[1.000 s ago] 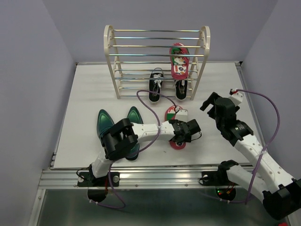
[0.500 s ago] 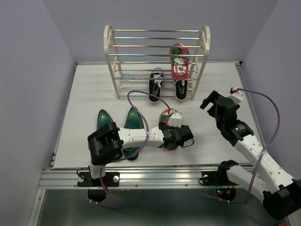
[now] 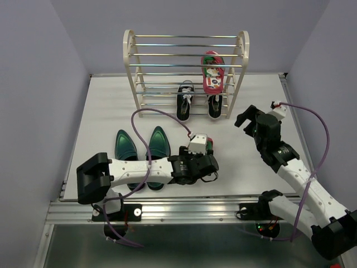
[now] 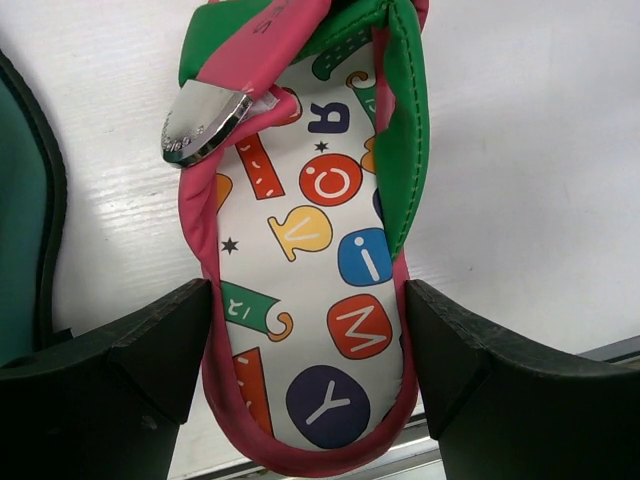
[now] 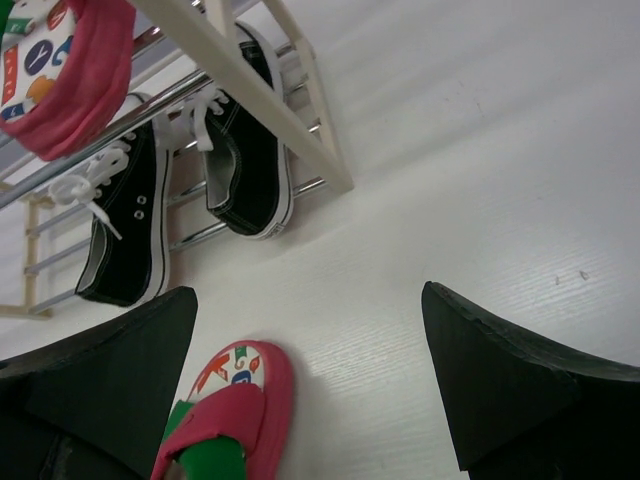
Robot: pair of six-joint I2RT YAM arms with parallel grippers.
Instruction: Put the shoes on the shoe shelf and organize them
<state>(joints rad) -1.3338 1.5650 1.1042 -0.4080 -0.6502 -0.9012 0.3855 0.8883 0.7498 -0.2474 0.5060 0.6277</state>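
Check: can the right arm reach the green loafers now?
Probably not cleanly: the left arm lies over the green loafers' heels, left claw gripping the red flip-flop between them and the right claw.

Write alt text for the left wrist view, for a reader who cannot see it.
A red flip-flop with a colourful lettered footbed is held above the table, its heel between the black fingers of the left end effector. A dark-green loafer edges in at left.

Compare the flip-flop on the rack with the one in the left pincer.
The racked flip-flop rests on rods of the shelf; the other flip-flop is raised above the table. The racked one is untouched; the left pincer holds the other. Both are red with colourful printed footbeds.
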